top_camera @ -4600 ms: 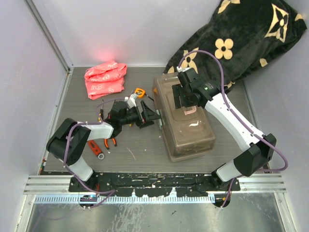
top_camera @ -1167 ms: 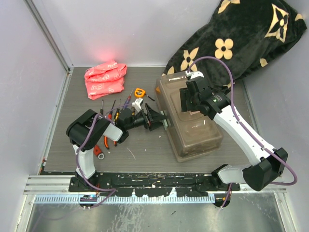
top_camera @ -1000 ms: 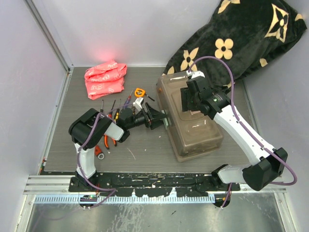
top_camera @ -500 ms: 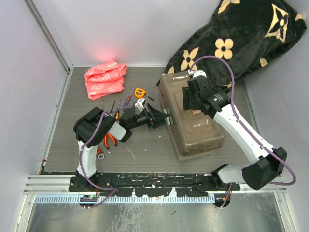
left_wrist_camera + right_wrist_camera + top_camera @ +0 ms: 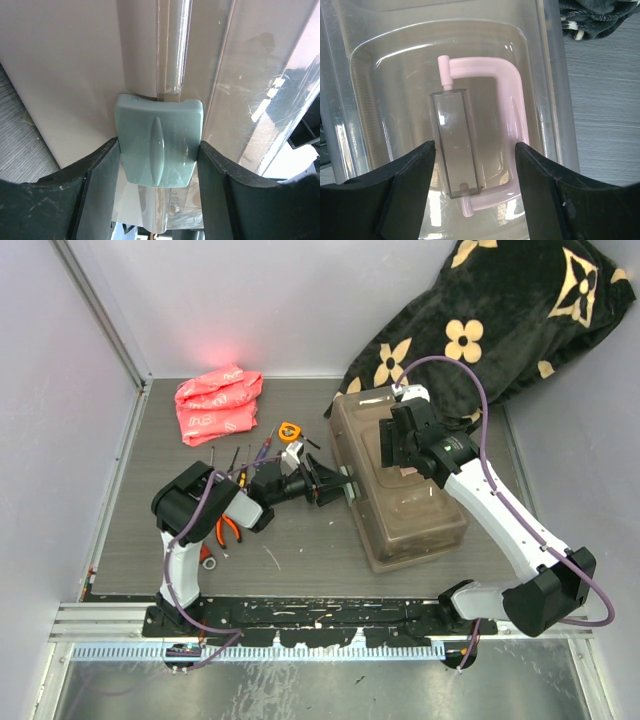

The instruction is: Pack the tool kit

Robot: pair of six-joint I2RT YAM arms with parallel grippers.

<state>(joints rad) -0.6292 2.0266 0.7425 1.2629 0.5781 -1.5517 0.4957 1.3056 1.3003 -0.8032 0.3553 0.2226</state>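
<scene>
My left claw (image 5: 159, 150) is clamped on the grey-green latch (image 5: 160, 125) on the side of the brown translucent toolbox (image 5: 405, 515), with a finger pressed against each edge of it. My right claw (image 5: 475, 150) hangs partly open over the closed lid. The pink handle (image 5: 512, 90) lies flat in its recess directly under that claw, nearer its right finger. Behind the left claw, back along its arm, the orange tape measure (image 5: 290, 430), screwdrivers (image 5: 240, 460) and orange pliers (image 5: 228, 530) lie loose on the worktop (image 5: 300, 550).
</scene>
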